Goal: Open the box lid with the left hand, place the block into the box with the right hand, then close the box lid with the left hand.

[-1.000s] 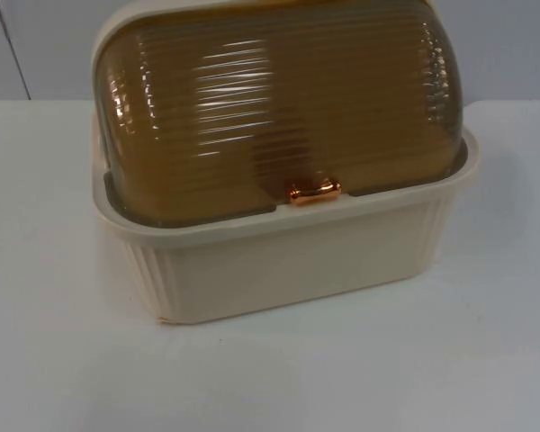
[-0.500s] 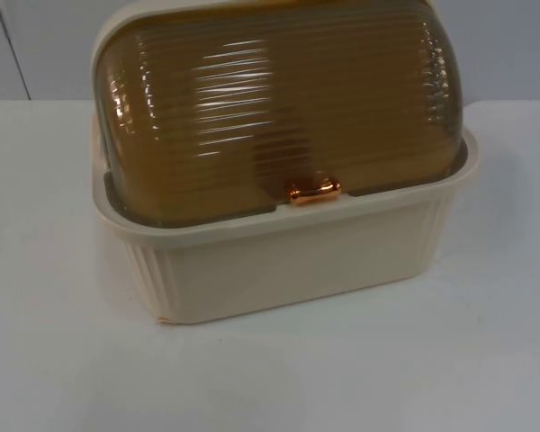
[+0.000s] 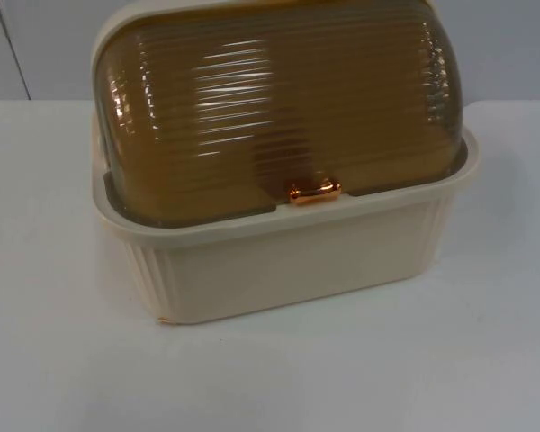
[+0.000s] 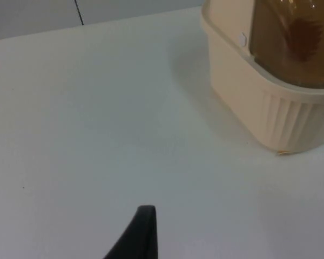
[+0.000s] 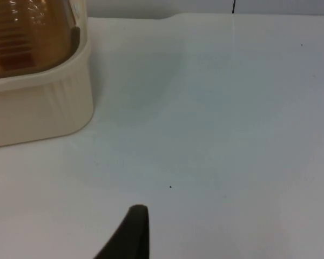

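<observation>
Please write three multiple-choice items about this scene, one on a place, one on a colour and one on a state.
1. Where does the box stand?
A. on the white table
B. on a shelf
C. on the floor

2. What colour is the lid?
A. clear blue
B. see-through brown
C. solid black

3. How is the lid now?
A. lifted fully back
B. taken off and lying beside the box
C. down on the box

Answers: 1 A, the cream box rests on the table near the grey wall. 2 B, the ribbed dome is brown and see-through, with a small copper handle at its front edge. 3 C, the lid's edge sits inside the box's rim all along the front, and the left wrist view shows it down at the side too.
</observation>
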